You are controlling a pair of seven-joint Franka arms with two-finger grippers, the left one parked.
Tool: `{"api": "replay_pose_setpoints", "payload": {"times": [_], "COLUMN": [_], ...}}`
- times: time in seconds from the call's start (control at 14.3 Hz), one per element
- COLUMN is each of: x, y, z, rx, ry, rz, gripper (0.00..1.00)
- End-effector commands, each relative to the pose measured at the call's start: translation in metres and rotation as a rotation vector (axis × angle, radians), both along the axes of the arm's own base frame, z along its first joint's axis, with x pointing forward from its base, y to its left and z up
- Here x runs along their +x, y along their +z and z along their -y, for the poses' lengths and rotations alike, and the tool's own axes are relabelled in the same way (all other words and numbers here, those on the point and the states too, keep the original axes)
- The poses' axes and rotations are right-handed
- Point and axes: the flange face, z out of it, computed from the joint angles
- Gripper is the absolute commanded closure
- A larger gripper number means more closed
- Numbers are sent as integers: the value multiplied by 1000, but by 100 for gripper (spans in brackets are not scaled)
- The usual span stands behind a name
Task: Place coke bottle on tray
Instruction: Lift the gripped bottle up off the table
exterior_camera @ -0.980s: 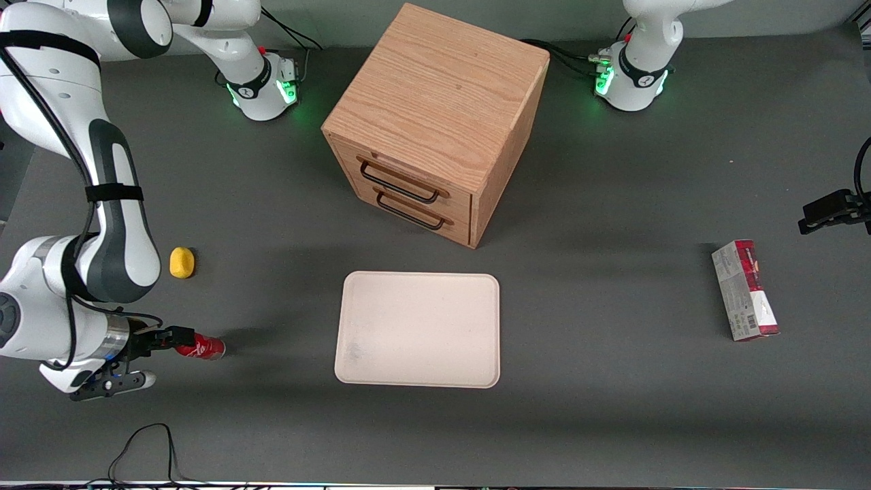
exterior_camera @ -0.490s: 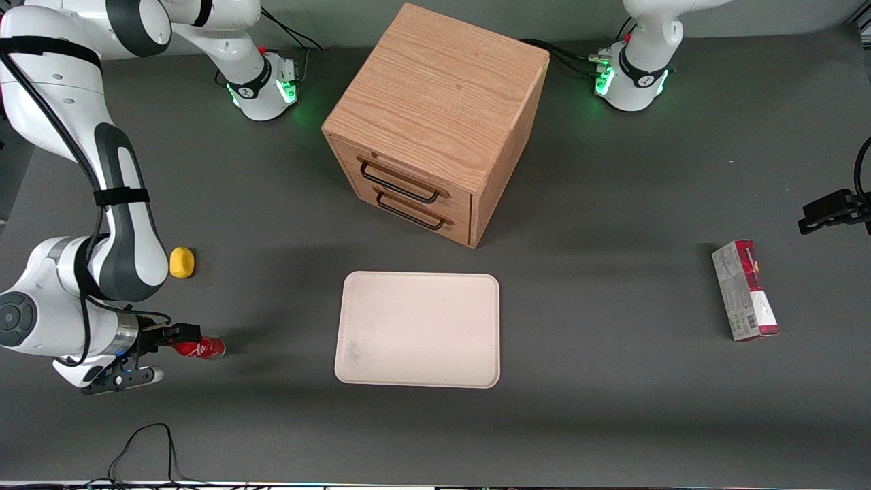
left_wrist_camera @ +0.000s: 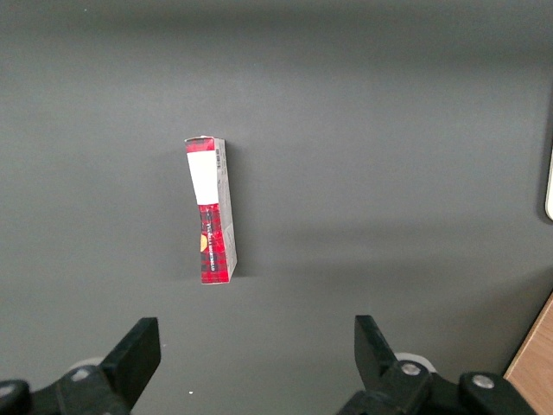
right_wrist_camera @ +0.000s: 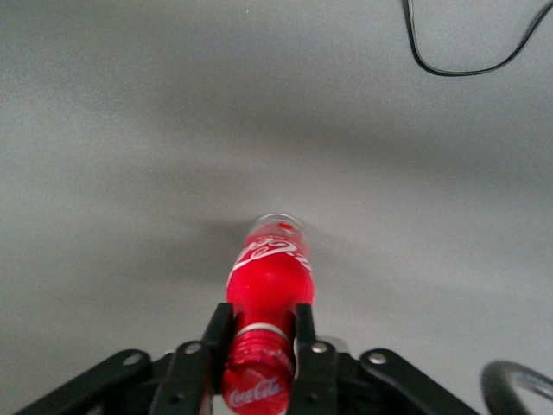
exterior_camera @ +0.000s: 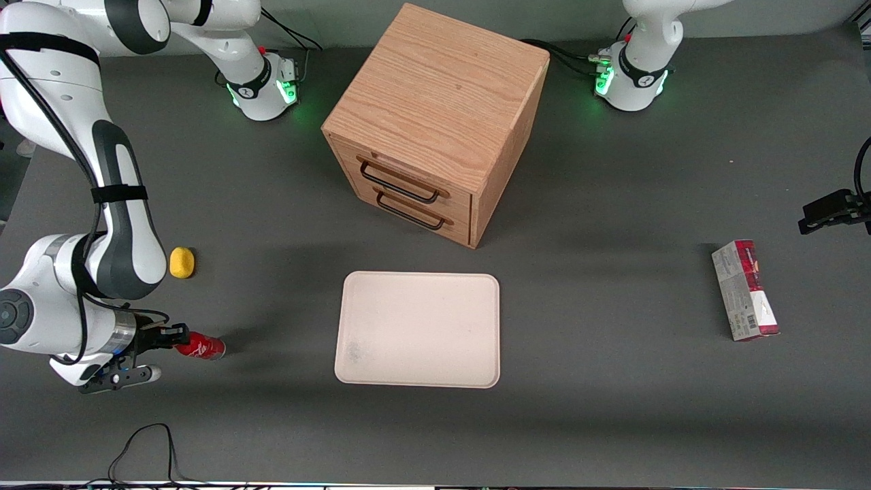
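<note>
The coke bottle [exterior_camera: 202,347] is small, glossy and red with white script. It lies on its side on the dark table at the working arm's end, cap toward the wrist. My gripper [exterior_camera: 175,336] is shut on its neck just below the cap. In the right wrist view the two black fingers [right_wrist_camera: 216,333] clamp the bottle [right_wrist_camera: 270,277] at the neck, my gripper [right_wrist_camera: 259,335] centred on it. The cream-white tray [exterior_camera: 418,329] lies flat at the table's middle, apart from the bottle, toward the parked arm's end.
A wooden two-drawer cabinet [exterior_camera: 435,122] stands farther from the camera than the tray. A small yellow object [exterior_camera: 181,262] lies close to the arm, farther back than the bottle. A red-and-grey carton [exterior_camera: 745,289] lies toward the parked arm's end. A black cable [exterior_camera: 143,442] loops near the front edge.
The wrist and forearm have shifted slightly over the second. The bottle stays in the same spot on the table, with the gripper at its neck throughout.
</note>
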Motion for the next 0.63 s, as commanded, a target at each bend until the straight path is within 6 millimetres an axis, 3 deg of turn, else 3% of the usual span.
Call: {"api": "replay_pose_setpoints", "payload": {"times": [0.0, 0.21, 0.42, 0.56], "x": [-4, -9, -17, -33], "y": [29, 83, 156, 206], "z": [0, -3, -3, -1], "rx": [-5, -12, -6, -2], "ry": [-8, -3, -7, 15], "rz": [35, 38, -39, -74], "gripper": [100, 100, 100, 100]}}
